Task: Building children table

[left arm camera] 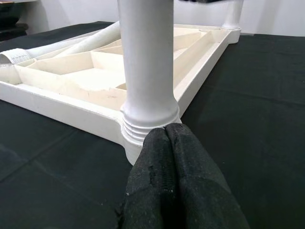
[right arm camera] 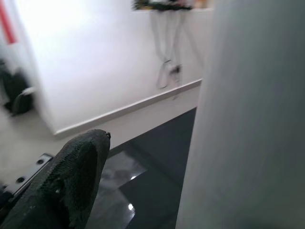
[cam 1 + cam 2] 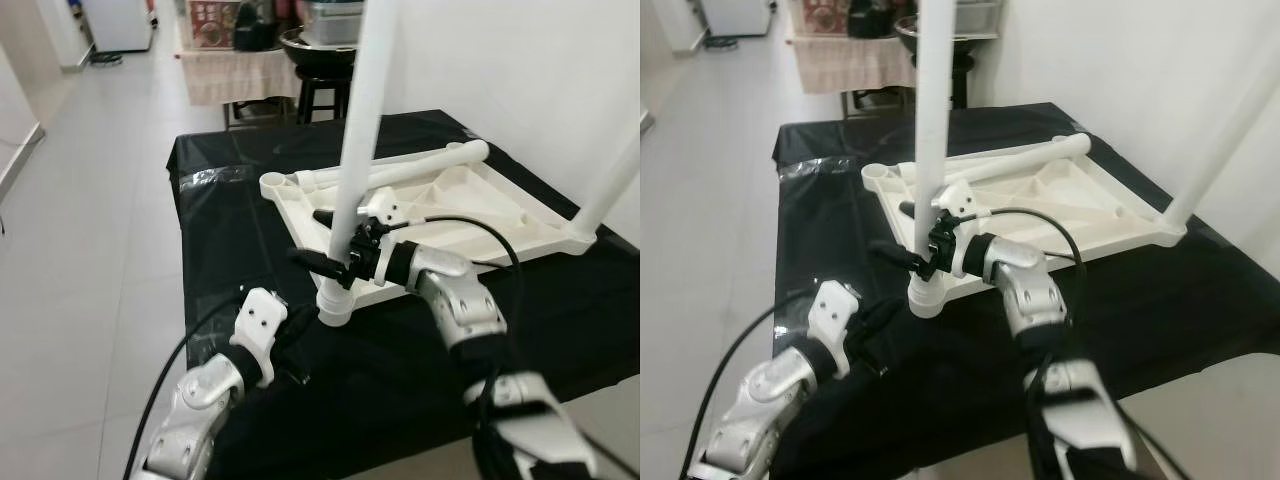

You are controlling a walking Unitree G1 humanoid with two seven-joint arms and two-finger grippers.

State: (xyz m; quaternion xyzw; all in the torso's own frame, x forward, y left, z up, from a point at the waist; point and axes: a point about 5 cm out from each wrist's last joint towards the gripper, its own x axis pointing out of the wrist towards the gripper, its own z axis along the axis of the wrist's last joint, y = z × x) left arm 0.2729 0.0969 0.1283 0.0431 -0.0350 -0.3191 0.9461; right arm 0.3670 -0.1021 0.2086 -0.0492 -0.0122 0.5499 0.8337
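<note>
A white children's table top [image 3: 520, 235] lies upside down on a black-covered table [image 3: 225, 210]. One white leg [image 3: 360, 120] stands upright in the near corner socket [image 3: 335, 305]. A second leg [image 3: 610, 180] stands at the right corner. A loose leg [image 3: 420, 165] lies across the far side. My right gripper [image 3: 322, 240] is open and straddles the near leg low down; one finger [image 2: 71, 181] stands apart from the leg [image 2: 248, 114]. My left gripper [image 1: 167, 131] is shut with nothing in it, its tips just short of the socket [image 1: 147, 119].
The black table's near and left edges drop to grey tiled floor [image 3: 90, 200]. A dark stool [image 3: 320, 85] and a shelf with boxes [image 3: 215, 25] stand behind the table. A white wall [image 3: 520, 60] runs along the right.
</note>
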